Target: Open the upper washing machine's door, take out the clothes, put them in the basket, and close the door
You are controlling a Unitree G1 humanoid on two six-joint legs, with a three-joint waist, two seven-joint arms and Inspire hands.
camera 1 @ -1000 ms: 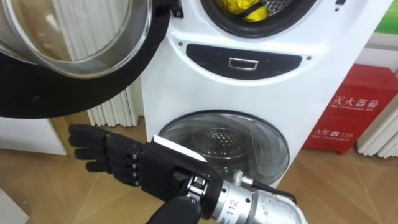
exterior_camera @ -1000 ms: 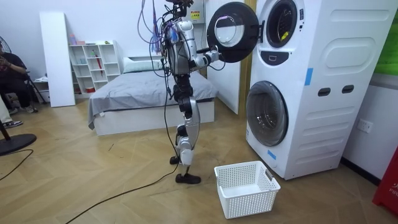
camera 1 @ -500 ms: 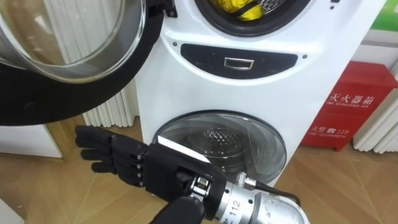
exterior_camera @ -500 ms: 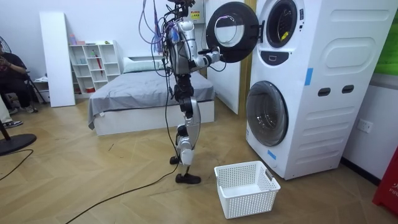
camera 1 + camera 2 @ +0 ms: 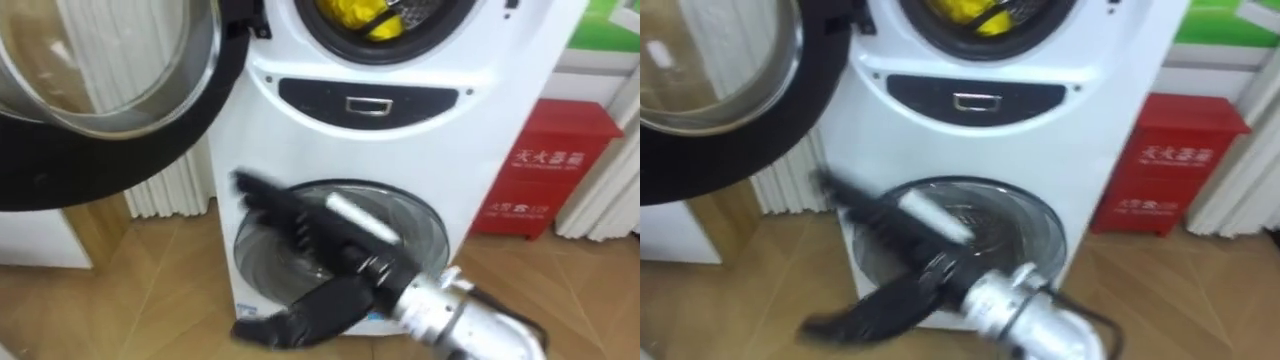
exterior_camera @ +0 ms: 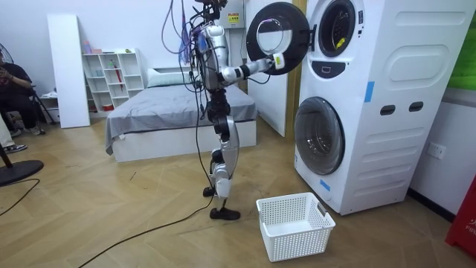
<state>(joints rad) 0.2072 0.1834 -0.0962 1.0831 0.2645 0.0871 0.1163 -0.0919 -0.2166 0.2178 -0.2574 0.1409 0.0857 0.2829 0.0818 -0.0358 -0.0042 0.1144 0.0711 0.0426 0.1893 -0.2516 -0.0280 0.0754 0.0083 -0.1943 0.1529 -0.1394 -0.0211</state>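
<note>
1. Yellow crumpled cloth [image 5: 350,14] lies inside the upper drum of the white stacked washing machine [image 5: 430,150], at the far top of the eye views; the round black-rimmed glass door [image 5: 110,170] of this drum stands open to the left, so the opening is free.
2. The step in hand, as I judge it, is the reach towards the upper drum; nothing is picked yet.
3. The black right hand [image 5: 320,240] shows low in the eye views, in front of the closed round glass door of the lower drum [image 5: 425,235]; it is blurred, but its fingers [image 5: 262,192] look stretched out and spread wide, holding nothing.
4. The cloth is above the fingers and a little to the right, well apart from them; there is no contact.
5. In the room view the robot stands upright on the wooden floor, before the machine; its right arm is held forward, with the hand [image 6: 274,63] near the open door.
6. The next move probably calls for lifting the hand and bringing it to the right, past the door's rim, then far into the opening, and closing the fingers on the cloth; the white plastic basket [image 6: 294,223] on the floor near the machine seems the place for it.
</note>
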